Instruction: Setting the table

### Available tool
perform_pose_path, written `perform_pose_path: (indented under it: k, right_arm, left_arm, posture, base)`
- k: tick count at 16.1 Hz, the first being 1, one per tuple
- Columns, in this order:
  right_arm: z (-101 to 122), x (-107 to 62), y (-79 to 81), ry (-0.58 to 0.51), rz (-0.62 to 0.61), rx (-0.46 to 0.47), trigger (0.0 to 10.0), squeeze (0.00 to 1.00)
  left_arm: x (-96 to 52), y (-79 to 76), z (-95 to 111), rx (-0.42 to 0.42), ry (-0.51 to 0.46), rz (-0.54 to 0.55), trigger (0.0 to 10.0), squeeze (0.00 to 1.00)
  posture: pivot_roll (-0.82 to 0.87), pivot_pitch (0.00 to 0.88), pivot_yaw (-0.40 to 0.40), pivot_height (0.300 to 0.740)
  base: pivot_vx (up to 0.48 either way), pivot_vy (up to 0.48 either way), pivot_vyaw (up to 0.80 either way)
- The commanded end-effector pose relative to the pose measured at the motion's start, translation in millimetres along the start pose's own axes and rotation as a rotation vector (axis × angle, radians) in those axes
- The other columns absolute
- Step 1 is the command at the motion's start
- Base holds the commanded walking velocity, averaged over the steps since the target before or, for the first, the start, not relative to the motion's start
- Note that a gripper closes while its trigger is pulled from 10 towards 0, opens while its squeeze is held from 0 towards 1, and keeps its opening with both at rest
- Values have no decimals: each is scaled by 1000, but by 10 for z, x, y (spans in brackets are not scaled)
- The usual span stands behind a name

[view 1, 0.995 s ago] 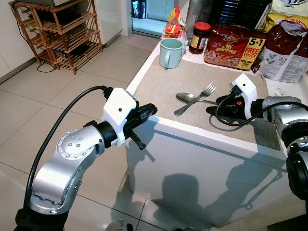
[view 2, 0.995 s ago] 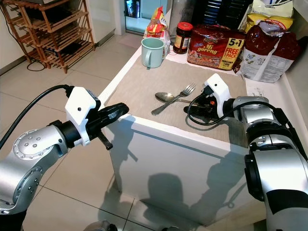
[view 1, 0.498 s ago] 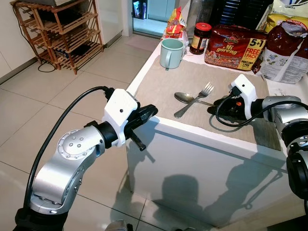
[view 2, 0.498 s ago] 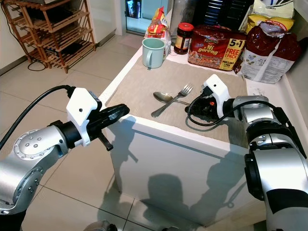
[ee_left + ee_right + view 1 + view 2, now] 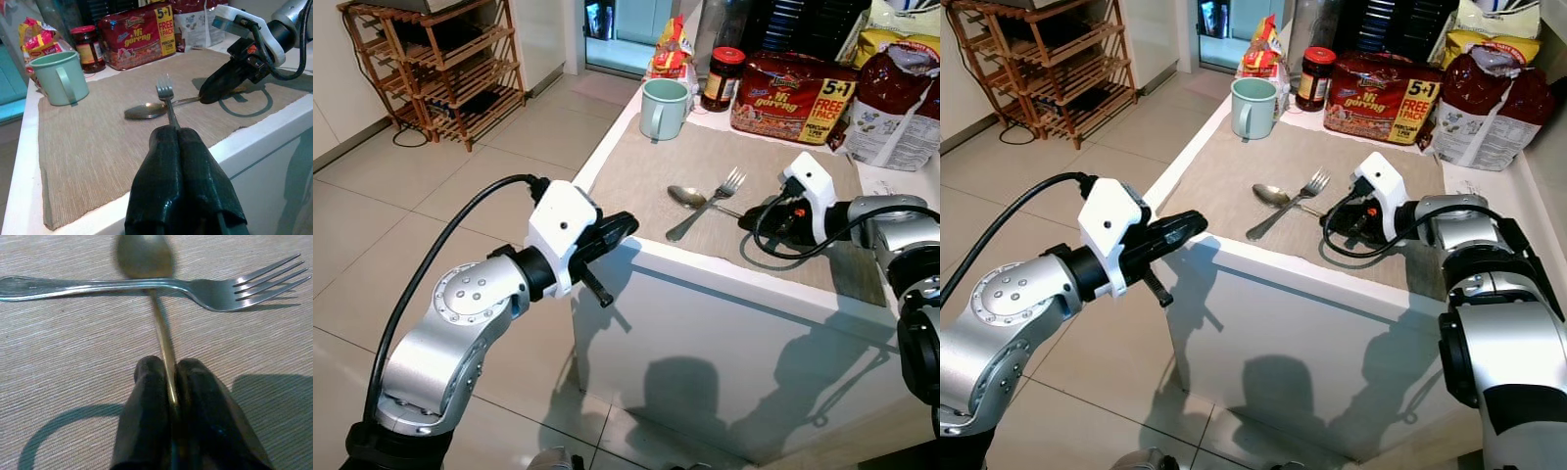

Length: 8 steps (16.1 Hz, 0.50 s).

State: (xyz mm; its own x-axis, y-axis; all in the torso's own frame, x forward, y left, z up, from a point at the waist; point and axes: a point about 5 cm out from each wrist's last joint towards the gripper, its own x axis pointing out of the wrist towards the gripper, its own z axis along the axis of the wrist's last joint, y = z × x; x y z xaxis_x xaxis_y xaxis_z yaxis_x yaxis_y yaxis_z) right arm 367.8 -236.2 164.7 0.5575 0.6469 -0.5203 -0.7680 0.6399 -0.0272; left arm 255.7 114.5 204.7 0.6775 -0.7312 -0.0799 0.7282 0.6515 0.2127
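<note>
A metal spoon lies on the beige placemat, bowl pointing left. My right gripper is low on the mat and shut on the spoon's handle. A fork lies across that handle, just ahead of my fingertips, tines toward the back of the counter. My left gripper is shut on nothing and hovers off the counter's front left corner, pointing at the mat.
A pale green mug stands at the mat's far left corner. Behind it are a dark jar, a red noodle pack and food bags. A wooden rack stands across the tiled floor, left.
The spoon and the fork lying across it have slid slightly to the left on the mat, with my right gripper still on the spoon's handle. The left arm has barely moved.
</note>
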Motion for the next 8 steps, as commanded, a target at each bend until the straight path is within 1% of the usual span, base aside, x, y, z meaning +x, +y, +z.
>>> perform_pose_path:
  k: [1, 8]
  right_arm:
    - [-49, -56, -25, 27, -6, 9, 0, 0]
    - [79, -126, -73, -60, -24, 4, 0, 0]
  left_arm:
    - [27, -14, 19, 15, -3, -21, 10000, 0]
    - [27, -12, 46, 28, -10, -28, 10000, 0]
  posture:
    - [111, 0, -54, 740]
    - [124, 0, -51, 740]
  base:
    - [0, 0, 0]
    - [0, 0, 0]
